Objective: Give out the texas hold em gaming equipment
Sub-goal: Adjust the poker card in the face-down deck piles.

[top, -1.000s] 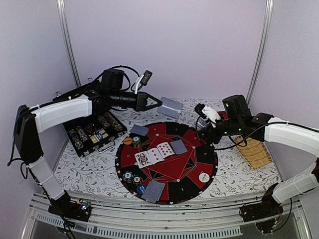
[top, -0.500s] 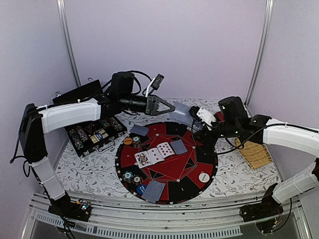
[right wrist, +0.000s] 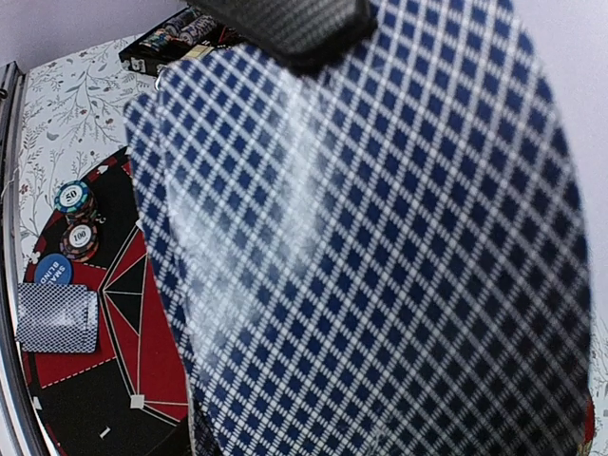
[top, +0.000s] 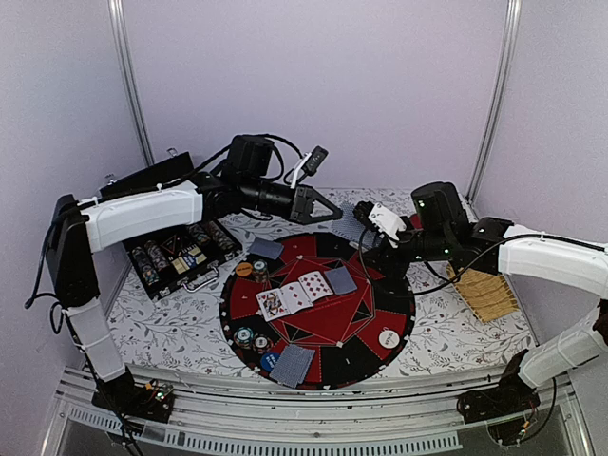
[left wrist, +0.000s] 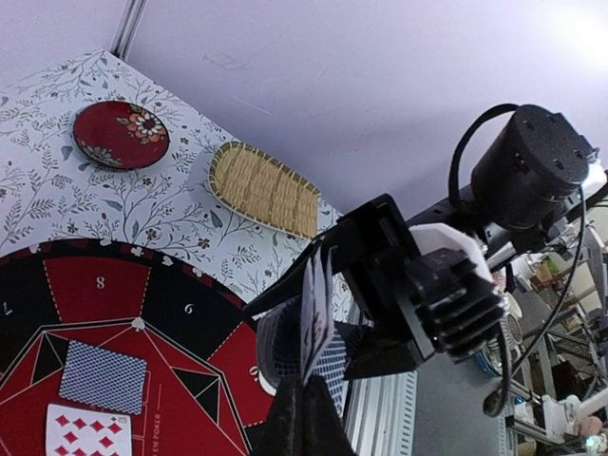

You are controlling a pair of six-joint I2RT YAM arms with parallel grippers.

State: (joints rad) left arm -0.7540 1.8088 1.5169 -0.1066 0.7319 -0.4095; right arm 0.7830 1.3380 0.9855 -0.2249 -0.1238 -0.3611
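Over the last second the left arm has swung the left gripper [top: 331, 210] rightward from above the back of the table to hang over the far rim of the round poker layout [top: 380, 309]. Meanwhile the right gripper [top: 367, 226] has come in from the right to meet it. The left fingers are clamped on a small bundle of playing cards [top: 350, 218], grey-blue backs outward, held on edge in the air between the two grippers. In the left wrist view the right jaws stand apart on either side of that bundle and are not closed on it. In the right wrist view the diamond-patterned back fills nearly everything, so the bundle sits very close, though I cannot tell whether a pad already touches it. This looks like a hand-over being set up, probably so the right arm can deal to seats on its own side. Already on the layout are a face-up row [top: 294, 294] in the middle, a face-down card [top: 266, 249] at the far left and a face-down pair [top: 293, 365] at the near edge beside stacked chips [top: 245, 335]. A white button disc [top: 389, 337] lies to the right. The open chip case [top: 180, 252] lies well to the left. The left grip should hold until the right jaws close, or the bundle may spill
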